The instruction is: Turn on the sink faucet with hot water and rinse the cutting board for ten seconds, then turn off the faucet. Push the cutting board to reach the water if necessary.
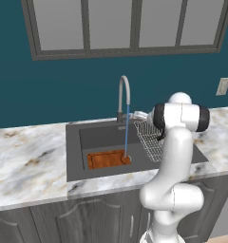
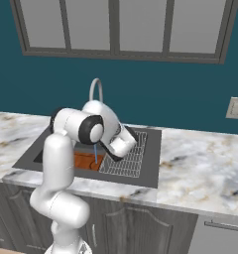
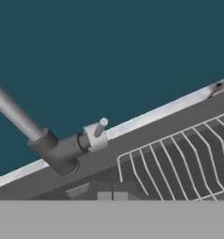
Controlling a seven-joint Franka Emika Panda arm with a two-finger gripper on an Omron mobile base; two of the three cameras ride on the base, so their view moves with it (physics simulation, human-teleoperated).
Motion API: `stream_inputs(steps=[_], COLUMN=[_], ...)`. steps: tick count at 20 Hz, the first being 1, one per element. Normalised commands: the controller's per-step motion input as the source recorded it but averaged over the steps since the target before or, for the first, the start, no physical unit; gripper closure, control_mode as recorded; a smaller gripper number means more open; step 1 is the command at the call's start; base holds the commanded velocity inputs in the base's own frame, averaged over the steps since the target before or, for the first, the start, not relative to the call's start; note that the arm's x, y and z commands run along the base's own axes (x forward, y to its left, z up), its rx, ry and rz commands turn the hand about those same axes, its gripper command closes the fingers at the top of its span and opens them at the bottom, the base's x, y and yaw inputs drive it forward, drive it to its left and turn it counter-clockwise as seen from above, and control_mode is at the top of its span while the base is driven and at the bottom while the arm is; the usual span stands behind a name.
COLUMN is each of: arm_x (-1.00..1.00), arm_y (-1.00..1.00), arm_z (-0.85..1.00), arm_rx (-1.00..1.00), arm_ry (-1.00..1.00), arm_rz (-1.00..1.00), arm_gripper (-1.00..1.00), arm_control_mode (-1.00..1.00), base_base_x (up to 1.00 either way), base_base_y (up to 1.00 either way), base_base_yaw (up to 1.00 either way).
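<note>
Below the gooseneck sink faucet point(image 1: 124, 97), the water point(image 1: 126, 133) is seen falling onto the cutting board point(image 1: 108, 159) lying in the sink point(image 1: 75, 156); rinsing is judged underway, shut-off remaining. Near the lever point(image 3: 99, 131), the gripper's fingers are pressed together, empty.

A wire mesh dish rack point(image 1: 150, 137) sits at the right side of the basin, white-grey and open-gridded. The marbled counter point(image 1: 30, 156) runs to both sides above dark grey cabinet doors point(image 1: 87, 220). Behind, a teal wall point(image 1: 63, 90) carries a grey-framed window point(image 1: 130, 26) and a pale outlet plate point(image 2: 235, 107).
</note>
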Motion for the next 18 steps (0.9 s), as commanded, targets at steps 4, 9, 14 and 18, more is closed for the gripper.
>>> stream_inputs(steps=[4, 9, 14, 18], arm_x=[0.00, 0.00, 0.00, 0.00], arm_y=[-0.09, -0.06, 0.00, 0.04], arm_z=[0.00, 0.00, 0.00, 0.01], arm_rx=[0.00, 0.00, 0.00, 0.00], arm_ry=[0.00, 0.00, 0.00, 0.00], arm_rz=[0.14, 0.13, 0.07, 0.00], arm_gripper=[1.00, 1.00, 1.00, 1.00], arm_control_mode=[-1.00, -1.00, -1.00, -1.00], base_base_x=[0.00, 0.00, 0.00, 0.00], base_base_y=[0.00, 0.00, 0.00, 0.00], base_base_yaw=[0.00, 0.00, 0.00, 0.00])
